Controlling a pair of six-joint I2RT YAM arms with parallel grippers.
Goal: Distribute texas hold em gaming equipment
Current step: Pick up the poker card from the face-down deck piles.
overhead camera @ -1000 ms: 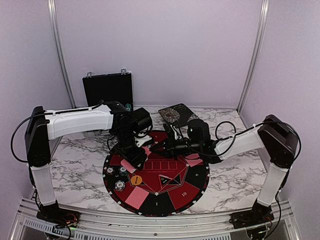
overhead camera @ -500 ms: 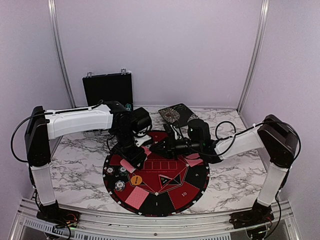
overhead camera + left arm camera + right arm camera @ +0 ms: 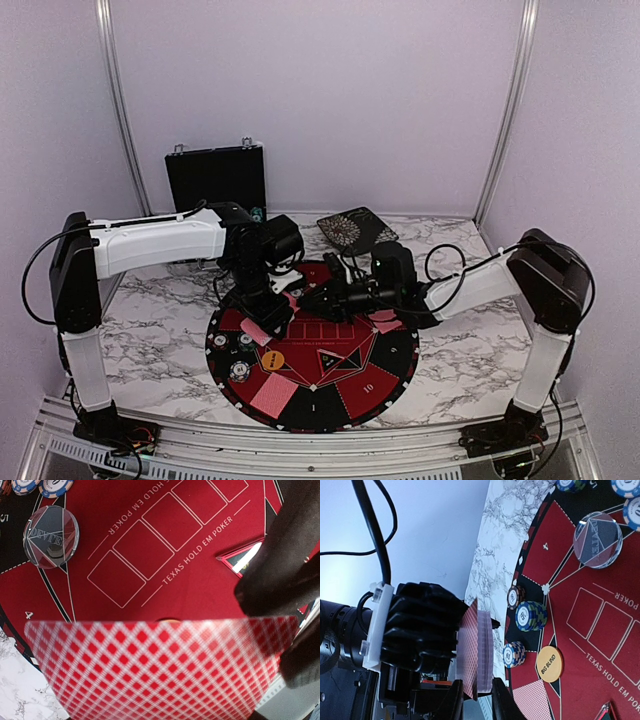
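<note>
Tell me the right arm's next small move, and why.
Probably close the right end effector on one card and draw it off: its fingers flank the edge of the deck of red-backed cards held in the left end effector over the mat, whose printed card boxes lie bare.

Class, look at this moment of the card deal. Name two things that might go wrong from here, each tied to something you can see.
1. The left gripper holds the whole deck on edge, and the fingers of the right gripper straddle its lower edge: closing may pinch several cards, or tug the deck loose.
2. Chip stacks stand on the mat near the deck; a dropped card or a low arm might topple them.
</note>
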